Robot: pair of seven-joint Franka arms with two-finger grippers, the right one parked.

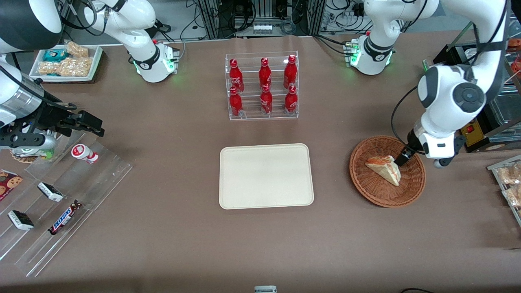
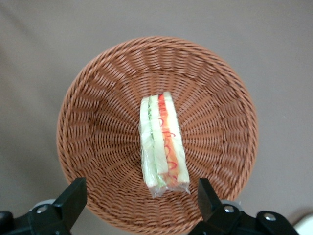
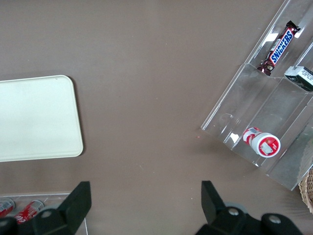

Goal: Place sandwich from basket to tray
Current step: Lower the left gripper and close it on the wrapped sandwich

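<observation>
Black two-finger gripper (image 2: 142, 205) of the left arm is seen above the round shallow basket of brown woven wicker (image 1: 411, 189), with its fingers spread wide and nothing held between them. In the wrist view, one finger (image 2: 72, 200) and the other finger (image 2: 209, 197) are seen on either side of the wrapped wedge, well apart from it.

The small triangular sandwich of white bread in clear shiny wrap (image 1: 384, 169) is laid in the middle of the basket (image 2: 98, 122). Along its cut edge (image 2: 164, 144), layers of pale bread, green filling and red-orange filling are shown. The basket wall is made of tight ribbed weaving which runs out from the centre.

The flat cream-coloured rectangular tray with rounded corners and a low rim (image 1: 266, 176) is placed on the brown table cloth (image 1: 183, 244), toward the parked arm's end from the basket and apart from it. Its surface is smooth and bare.

A clear acrylic rack with six red bottles (image 1: 262, 86) is placed farther from the front camera than the tray. Clear acrylic stepped shelves with small snacks (image 1: 61, 203) are found toward the parked arm's end of the table.
</observation>
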